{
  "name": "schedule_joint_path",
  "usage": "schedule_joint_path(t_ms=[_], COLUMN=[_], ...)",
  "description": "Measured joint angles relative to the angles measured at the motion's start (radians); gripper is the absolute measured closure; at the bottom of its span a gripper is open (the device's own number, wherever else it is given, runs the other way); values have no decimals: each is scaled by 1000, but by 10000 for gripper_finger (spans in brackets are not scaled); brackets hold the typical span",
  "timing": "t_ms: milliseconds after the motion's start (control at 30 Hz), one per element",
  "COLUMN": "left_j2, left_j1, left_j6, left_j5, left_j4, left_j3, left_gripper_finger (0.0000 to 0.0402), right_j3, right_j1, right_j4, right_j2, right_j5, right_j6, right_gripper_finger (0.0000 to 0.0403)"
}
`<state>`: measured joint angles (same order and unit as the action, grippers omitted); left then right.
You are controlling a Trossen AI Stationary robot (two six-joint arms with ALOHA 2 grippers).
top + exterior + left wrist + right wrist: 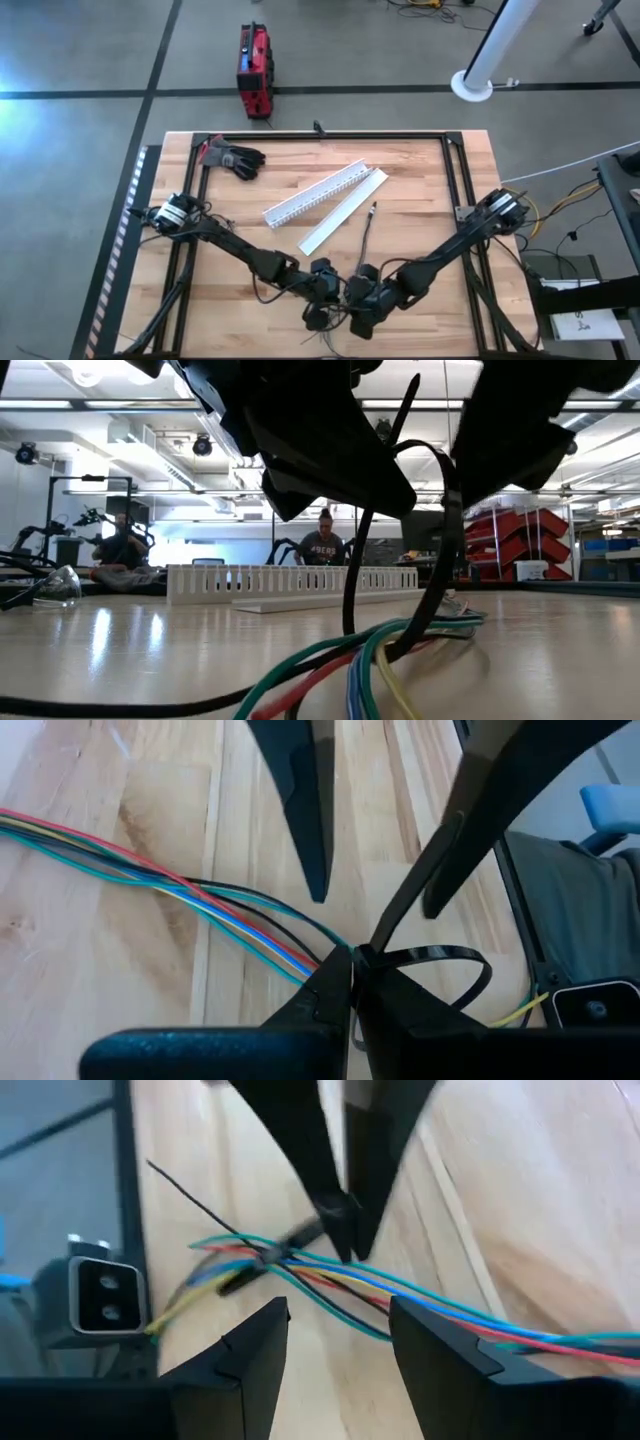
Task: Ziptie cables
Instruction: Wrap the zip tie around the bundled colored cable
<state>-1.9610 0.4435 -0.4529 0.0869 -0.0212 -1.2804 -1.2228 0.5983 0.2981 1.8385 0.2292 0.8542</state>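
The cables (150, 880) are a thin bunch of green, red, blue, yellow and dark wires lying on the wooden table near its front edge, seen also in the low view (330, 660). A black zip tie (430, 958) loops around them, and its strap (385, 480) stands up from the bunch. My left gripper (352, 982) is shut at the loop. My right gripper (338, 1330) hangs open just above the bunch, close beside the left one, its fingers either side of the strap (415, 880). Both arms meet at the near middle (345, 300). My left gripper pinches the zip tie between its two fingers where the loop meets the cable bunch (362, 958). Its fingers come from above, slanting down. Whether they also catch the wires I cannot tell. The bunch lies slack on the table and the loop stands open beside the fingers.
A white slotted channel (315, 195) and its flat lid (345, 210) lie slantwise at mid-table. A black glove (235, 158) sits at the far left corner. A black frame rail (330, 135) runs along the far edge. People sit in the room behind (325, 545).
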Motion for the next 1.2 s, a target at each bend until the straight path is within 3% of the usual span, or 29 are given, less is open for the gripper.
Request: schedule_joint_path(t_ms=[267,600,967,1200], left_j2=[0,0,0,0], left_j1=[0,-2,-6,-7], left_j6=[0,-1,-1,6], left_j5=[5,45,49,46], left_j4=[-4,21,20,18], left_j3=[0,0,-1,0], left_gripper_finger=[402,402,401,402], right_j3=[0,0,1,2], right_j1=[21,18,19,16], right_j4=[-150,-156,-124,-120], right_j2=[-5,44,46,48], right_j5=[7,74,105,120], right_j6=[-24,42,91,71], right_gripper_finger=[225,242,234,279])
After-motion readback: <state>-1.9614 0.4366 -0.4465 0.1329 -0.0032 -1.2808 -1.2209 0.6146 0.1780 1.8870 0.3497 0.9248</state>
